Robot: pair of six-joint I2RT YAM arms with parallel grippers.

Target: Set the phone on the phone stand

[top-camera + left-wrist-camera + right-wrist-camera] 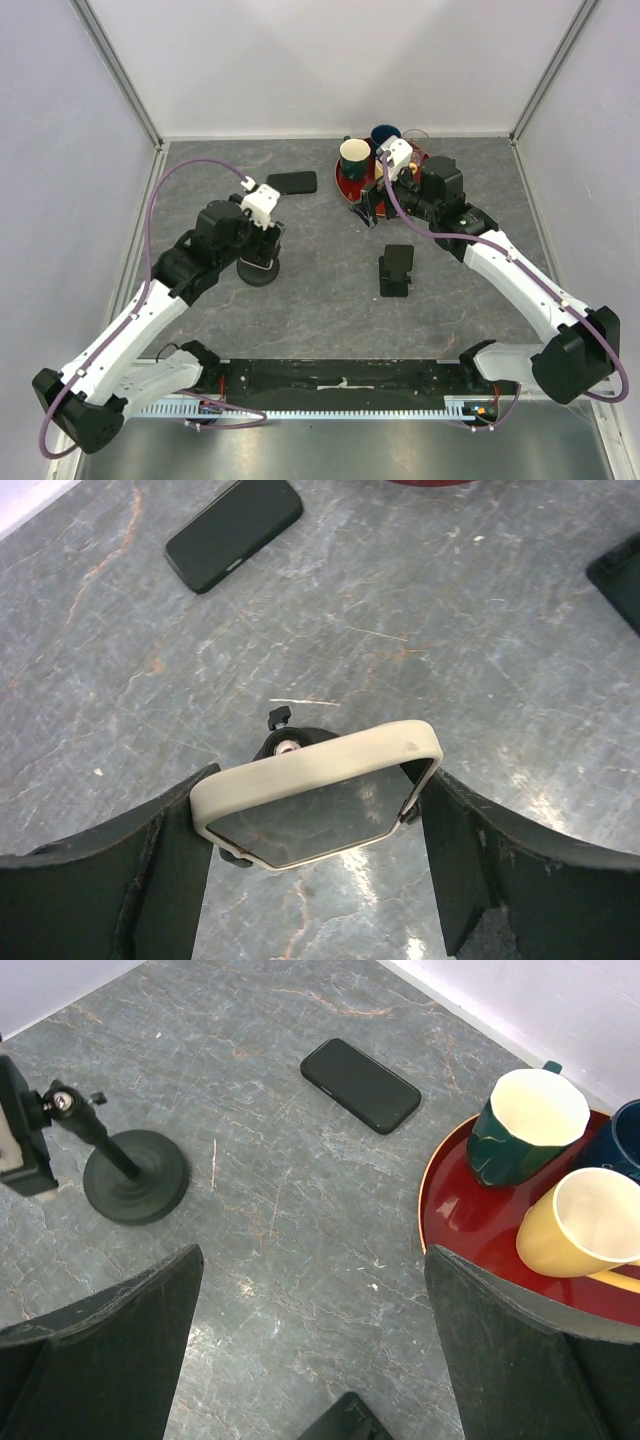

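My left gripper (pixel 264 236) (pixel 315 785) is shut on a phone in a cream case (pixel 320 765), one finger on each long side. It holds the phone upright on the ball-joint head of a black round-based phone stand (pixel 291 742) (pixel 259 270). The stand also shows in the right wrist view (pixel 134 1174), with the held phone at the left edge (pixel 14 1135). A second, black phone (pixel 292 182) (pixel 233 532) (pixel 360 1085) lies flat on the table behind. My right gripper (pixel 374 205) (pixel 312 1260) is open and empty over bare table.
A red tray (pixel 349 186) (pixel 470 1220) with three mugs stands at the back right, beside my right gripper. A black folding stand (pixel 396 270) sits mid-table between the arms. Pale walls close the table's back and sides.
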